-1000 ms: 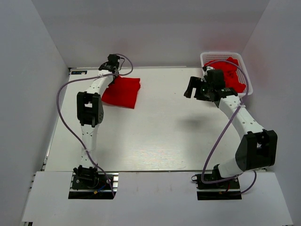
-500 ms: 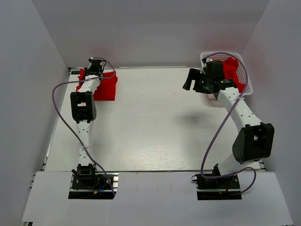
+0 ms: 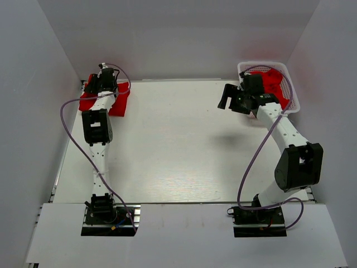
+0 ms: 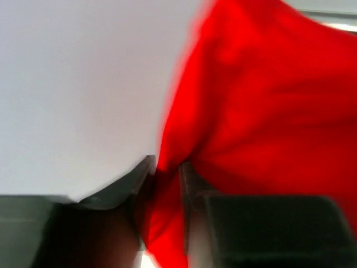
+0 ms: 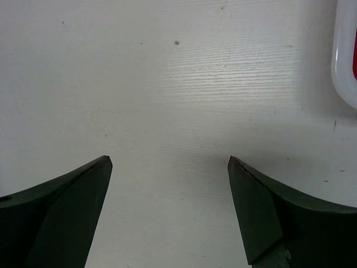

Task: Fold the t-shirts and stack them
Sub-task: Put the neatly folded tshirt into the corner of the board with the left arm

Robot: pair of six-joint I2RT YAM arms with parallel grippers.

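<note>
Left pincer [image 4: 164, 173]: jaws set close, a fold of red cloth between them; clamped or just slackened, cannot tell from the blurred wrist view.
Folded shirt [image 4: 262, 100]: right under and ahead of the left pincer, at the far left corner of the worktop [image 3: 184, 145]; partly hidden by the arm from above; longer side seemingly across, left to right.
Right pincer [image 5: 169, 162]: released, jaws spread wide, nothing between them, only bare worktop below.
Basket [image 3: 262, 63]: at the far right corner, just to the right of the right pincer; a sliver of white rim at the right edge of the right wrist view.
Crumpled shirts [image 3: 274, 81]: red, heaped inside the basket, no clear long axis.
Step in hand: probably setting the folded shirt down at the stacking spot, the next one not yet fetched.
Key relation: next shirt to the right of and slightly beyond the right pincer, well apart from the left pincer across the whole worktop; right arm plainly nearer, so likely the one to reach in.
Need of the next move: a turn of the right wrist toward the basket, then a descent over the rim, not through the mesh wall.
Risk: cloth snagging on the rim, or more than one shirt lifted together.
</note>
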